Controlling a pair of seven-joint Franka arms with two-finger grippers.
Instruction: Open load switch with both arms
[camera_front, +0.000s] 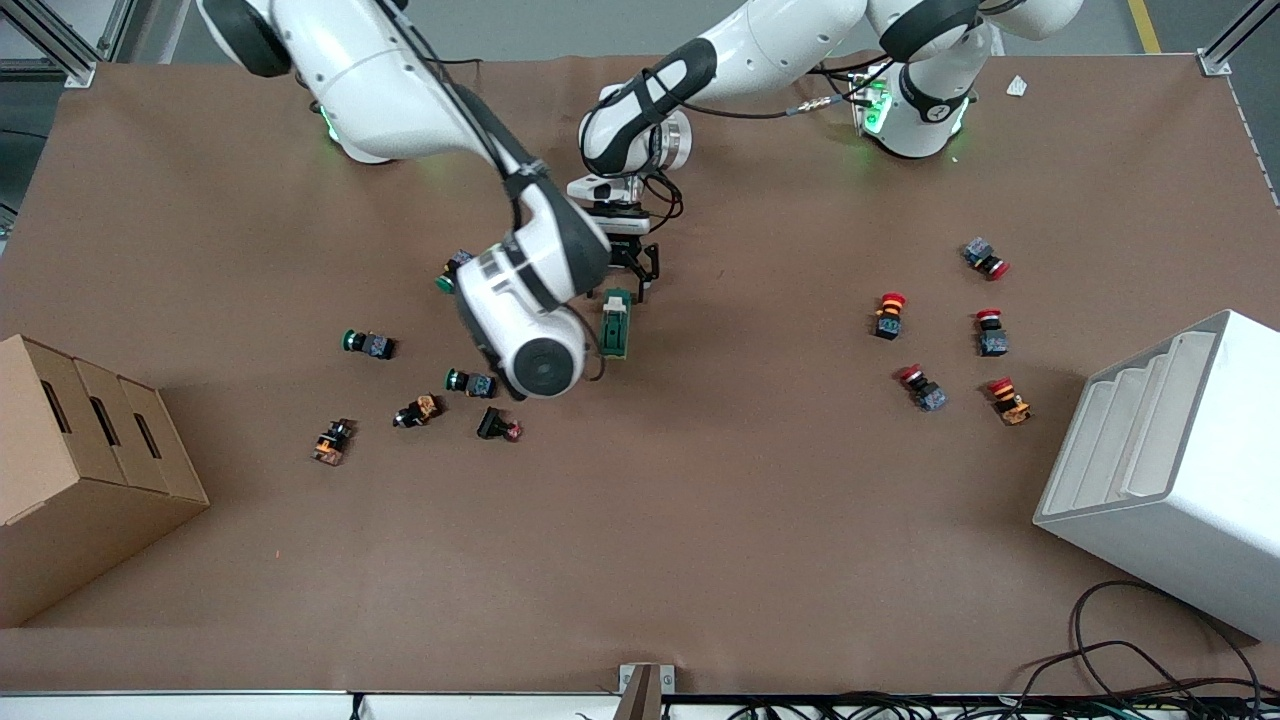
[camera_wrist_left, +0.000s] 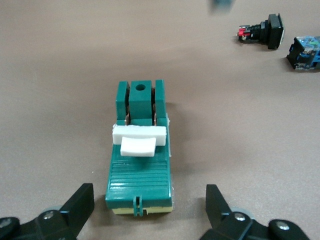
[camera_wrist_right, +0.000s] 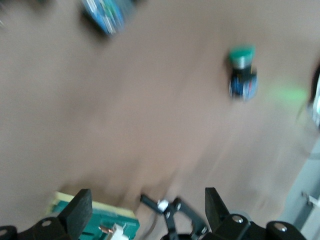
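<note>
The load switch (camera_wrist_left: 141, 150) lies flat mid-desk, white lever (camera_wrist_left: 138, 140) up. The left tool (camera_wrist_left: 145, 205) straddles its end, fingers spread – keep them open and back off the green body. The right tool (camera_wrist_right: 145, 207), also spread (higher up, off to the side), is swinging away.

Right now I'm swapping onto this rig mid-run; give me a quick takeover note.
Left gripper: open, low over the load switch, fingers apart on either side of its end, not touching.
Right gripper: open, high and to the side of the switch, swinging away.
The switch lies flat mid-table among scattered push buttons, white lever apparently already worked.
Done: both arms brought in. Left: withdraw both arms from the switch.
</note>
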